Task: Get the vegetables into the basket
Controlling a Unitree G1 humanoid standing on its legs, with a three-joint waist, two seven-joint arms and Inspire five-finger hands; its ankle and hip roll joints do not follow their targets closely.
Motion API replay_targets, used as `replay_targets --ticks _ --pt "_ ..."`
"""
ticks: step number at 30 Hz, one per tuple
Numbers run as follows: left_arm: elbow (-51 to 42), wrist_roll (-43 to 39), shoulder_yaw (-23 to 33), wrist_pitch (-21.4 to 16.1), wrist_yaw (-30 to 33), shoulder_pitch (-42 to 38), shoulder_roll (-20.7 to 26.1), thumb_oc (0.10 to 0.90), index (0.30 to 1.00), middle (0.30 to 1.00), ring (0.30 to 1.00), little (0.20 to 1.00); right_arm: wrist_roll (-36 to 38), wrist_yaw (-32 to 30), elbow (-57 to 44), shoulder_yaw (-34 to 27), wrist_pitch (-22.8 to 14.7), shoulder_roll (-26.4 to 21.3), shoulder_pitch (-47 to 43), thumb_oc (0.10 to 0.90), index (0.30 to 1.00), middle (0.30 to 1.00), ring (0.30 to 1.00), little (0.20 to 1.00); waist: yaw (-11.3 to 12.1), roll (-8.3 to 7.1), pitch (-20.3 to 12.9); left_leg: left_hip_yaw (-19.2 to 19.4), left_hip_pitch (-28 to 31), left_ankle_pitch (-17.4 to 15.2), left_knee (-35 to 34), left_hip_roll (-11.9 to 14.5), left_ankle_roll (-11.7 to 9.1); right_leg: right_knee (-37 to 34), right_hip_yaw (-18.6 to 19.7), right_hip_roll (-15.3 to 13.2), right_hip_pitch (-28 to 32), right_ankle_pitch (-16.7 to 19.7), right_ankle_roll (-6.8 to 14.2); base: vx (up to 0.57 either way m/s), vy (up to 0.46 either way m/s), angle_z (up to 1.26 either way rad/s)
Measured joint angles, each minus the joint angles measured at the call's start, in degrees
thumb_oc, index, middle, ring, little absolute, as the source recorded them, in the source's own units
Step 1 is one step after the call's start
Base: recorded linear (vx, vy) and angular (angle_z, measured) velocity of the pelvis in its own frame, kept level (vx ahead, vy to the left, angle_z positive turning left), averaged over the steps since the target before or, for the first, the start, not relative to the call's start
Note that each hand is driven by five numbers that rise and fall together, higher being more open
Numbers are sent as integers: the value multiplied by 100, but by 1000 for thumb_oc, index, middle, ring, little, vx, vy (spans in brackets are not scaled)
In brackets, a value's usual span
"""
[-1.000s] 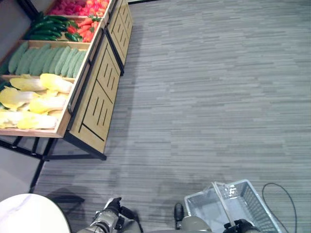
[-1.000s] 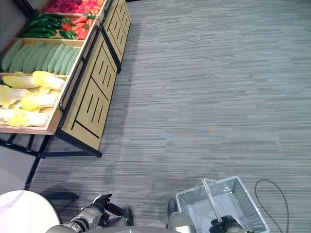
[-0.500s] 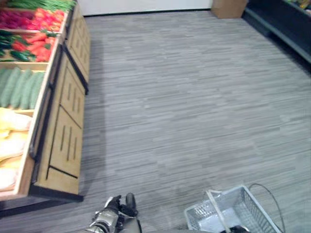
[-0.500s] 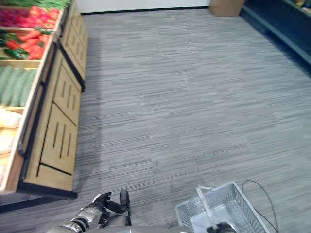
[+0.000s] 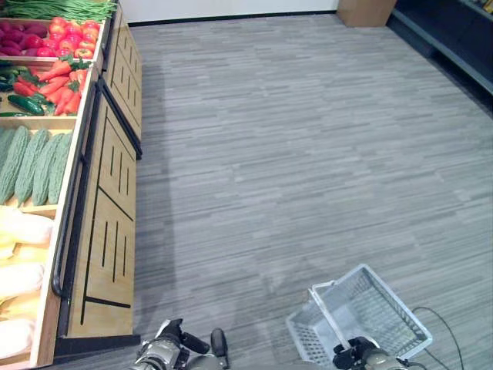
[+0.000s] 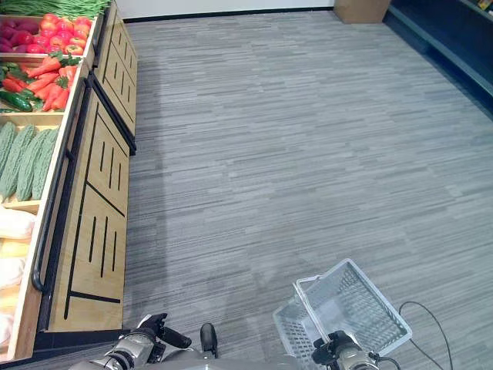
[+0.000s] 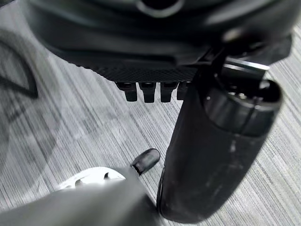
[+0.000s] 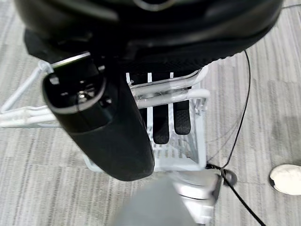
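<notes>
Basket [image 5: 362,312] handle gripped by right hand [image 6: 333,351], left hand [image 7: 155,89] open and empty, vegetable stand [image 5: 100,200] well apart

I see a grey floor [image 5: 308,154] streaked with fine lighter and darker stripes. The basket [image 5: 370,316] is pale grey slotted plastic, its handle [image 8: 164,96] under my dark fingers [image 8: 161,123]. The stand [image 5: 108,208] is light wood with black slots and framing, holding red tomatoes [image 5: 65,35], orange-red carrots [image 5: 65,85] and pale green bitter gourds [image 5: 35,166].
</notes>
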Motion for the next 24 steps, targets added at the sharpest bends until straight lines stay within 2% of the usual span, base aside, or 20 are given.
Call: replay_targets --ticks 1,3,4,5,6,7,8,9,10,11,12,14,16,20,24 --pt "-34 3 -2 11 -16 17 23 900 1000 1000 1000 1000 -5 -20 -22 0 6 -26 0 400 300 300 300 300 43 48 32 14 71 -52 0 -15 43 -14 -508 -226 -130 -375 -122 259 -22 10" --pt "-32 49 -4 76 -37 -19 60 900 1000 1000 1000 1000 -1 8 -116 -1 5 -48 -20 400 300 300 300 300 18 134 99 -39 151 -180 0 45 93 -466 -803 -237 -285 -701 -279 221 -42 -4" --pt "14 103 -6 118 -52 -53 67 900 1000 1000 1000 1000 0 20 -179 -3 6 -44 -17 400 300 300 300 300 -37 195 163 -68 223 -188 0 106 59 -984 -941 -183 -368 -865 -345 251 -63 11" --pt "64 123 -2 143 -58 -61 33 900 1000 1000 1000 1000 4 19 -237 0 -33 -49 -24 400 300 300 300 300 -183 303 237 -184 281 -262 -1 221 3 -1829 -845 111 -402 -895 -382 253 -57 22" --pt "148 167 2 145 -55 -82 28 900 1000 1000 1000 1000 6 29 -245 6 -32 -47 -34 400 300 300 300 300 -260 343 267 -220 324 -268 -1 287 -36 -2489 -685 270 -421 -843 -373 224 -55 49" --pt "300 217 116 151 -55 -85 81 900 1000 1000 1000 1000 8 47 -274 43 -37 1 -7 400 300 300 300 300 -358 293 306 -308 407 -222 -1 317 -116 -3485 -500 422 -433 -440 -347 147 -34 61" --pt "321 216 134 150 -56 -78 136 900 1000 1000 1000 1000 14 59 -265 50 -19 60 41 400 300 300 300 300 -393 126 348 -318 528 -206 -1 229 -161 -3813 -543 357 -455 7 -470 172 -33 67" --pt "261 226 122 134 -56 -55 136 900 1000 1000 1000 1000 21 87 -249 51 -1 91 95 400 300 300 300 300 -414 46 367 -486 609 -338 -7 232 -207 -4008 -413 434 -479 202 -531 62 -13 104" --pt "251 271 123 93 -63 24 221 900 1000 1000 1000 1000 46 77 -183 58 7 193 244 400 300 300 300 300 -497 -126 315 -776 657 -405 -36 228 -561 -4161 -78 485 -366 625 -552 64 -21 103" --pt "217 315 125 77 -60 80 100 900 1000 1000 1000 1000 63 60 -102 16 40 180 277 400 300 300 300 300 -488 -49 301 -831 653 -391 -34 398 -699 -4256 -190 660 -234 478 -593 16 -85 100" --pt "156 318 130 48 -61 111 90 900 1000 1000 1000 1000 65 17 -43 10 86 151 238 400 300 300 300 300 -490 -10 290 -771 686 -308 -29 439 -815 -4385 -274 721 -117 626 -730 8 -93 49" --pt "142 324 129 46 -72 104 56 900 1000 1000 1000 1000 70 -6 -109 10 86 -9 182 400 300 300 300 300 -528 96 241 -690 600 -271 -19 574 -800 -4665 -472 875 47 745 -905 28 -70 33" --pt "138 326 128 27 -72 73 -4 900 1000 1000 1000 1000 71 -63 -226 4 71 -162 149 400 300 300 300 300 -527 102 238 -693 573 -258 -14 629 -817 -4740 -522 933 63 779 -951 48 -55 12" --pt "157 326 128 27 -74 66 -71 900 1000 1000 1000 1000 69 -94 -205 7 86 -266 155 400 300 300 300 300 -525 115 231 -712 623 -349 -1 652 -999 -4841 -520 959 165 789 -931 86 -93 0" --pt "151 321 129 26 -70 116 -69 900 1000 1000 1000 1000 70 -90 -157 3 91 -203 273 400 300 300 300 300 -528 173 227 -769 641 -357 -2 600 -978 -4841 -550 890 206 765 -858 47 -60 7"
